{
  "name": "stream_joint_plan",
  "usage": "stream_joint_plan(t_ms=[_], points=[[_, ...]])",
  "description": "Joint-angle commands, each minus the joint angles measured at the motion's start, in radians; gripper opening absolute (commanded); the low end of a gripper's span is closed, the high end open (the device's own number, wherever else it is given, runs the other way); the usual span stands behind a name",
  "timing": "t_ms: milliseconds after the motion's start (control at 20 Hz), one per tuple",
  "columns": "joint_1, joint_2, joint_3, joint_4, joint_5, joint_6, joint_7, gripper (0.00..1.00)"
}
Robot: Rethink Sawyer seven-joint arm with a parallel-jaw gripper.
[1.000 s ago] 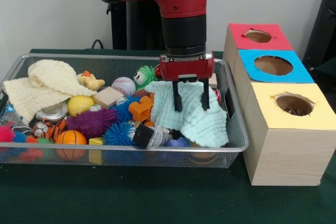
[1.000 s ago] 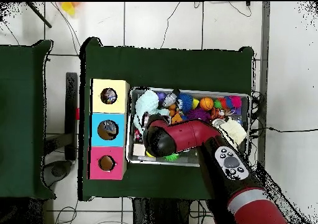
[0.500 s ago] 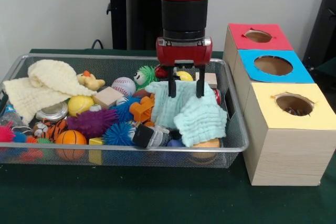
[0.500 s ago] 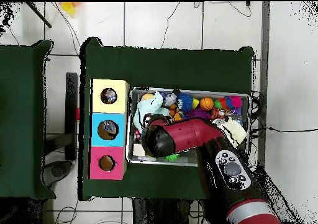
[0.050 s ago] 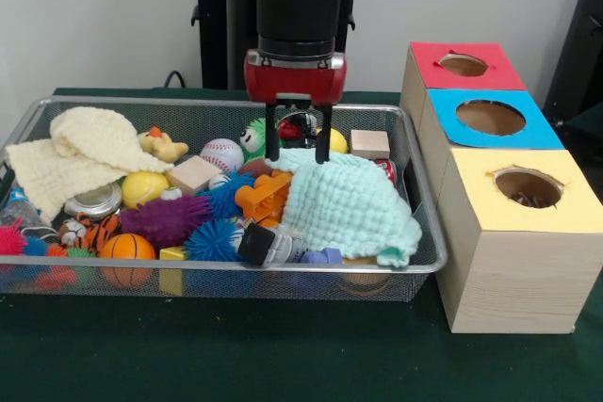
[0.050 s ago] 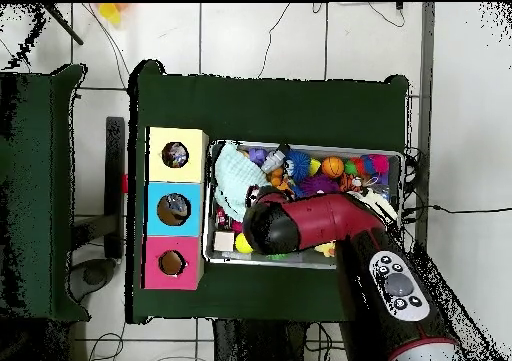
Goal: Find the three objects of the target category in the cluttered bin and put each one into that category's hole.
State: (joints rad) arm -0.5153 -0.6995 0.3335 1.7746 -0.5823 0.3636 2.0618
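Observation:
My gripper point(image 5: 297, 145) hangs open and empty over the wire bin point(image 5: 422, 261), just above the far edge of a mint cloth point(image 5: 350, 202). The cloth lies spread over the bin's right end in the front view. Behind the fingers point(image 5: 271, 143) sit a green spiky ball with eyes point(image 5: 254, 136) and a yellow ball point(image 5: 335, 141). Three boxes with holes stand to the right: red point(image 5: 490, 71), blue point(image 5: 537, 129) and yellow point(image 5: 565, 204). In the overhead view the arm point(image 6: 300, 222) hides the gripper, and the mint cloth point(image 6: 236, 177) lies beside the boxes.
The bin is packed: a cream cloth point(image 5: 85, 152), duck point(image 5: 162, 145), baseball point(image 5: 222, 153), two wooden blocks point(image 5: 193, 174) point(image 5: 370, 143), orange toy point(image 5: 262, 195), purple spiky ball point(image 5: 168, 218), basketball point(image 5: 126, 248) and tin can point(image 5: 94, 201). Dark items lie inside the yellow box's hole point(image 5: 529, 193).
The gripper rose and moved left in the front view. The mint cloth was dragged and lifted, then dropped; it now lies spread flat at the bin's right end.

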Motion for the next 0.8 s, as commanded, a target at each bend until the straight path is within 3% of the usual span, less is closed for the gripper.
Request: stream_joint_plan(t_ms=[50, 250, 800], points=[[-0.034, 0.035, 0.007, 0.0, -0.072, 0.053, -0.102, 1.0], [-0.052, 0.08, 0.025, -0.026, -0.082, 0.042, -0.122, 1.0], [-0.077, 0.118, 0.046, -0.054, -0.087, 0.043, -0.149, 1.0]])
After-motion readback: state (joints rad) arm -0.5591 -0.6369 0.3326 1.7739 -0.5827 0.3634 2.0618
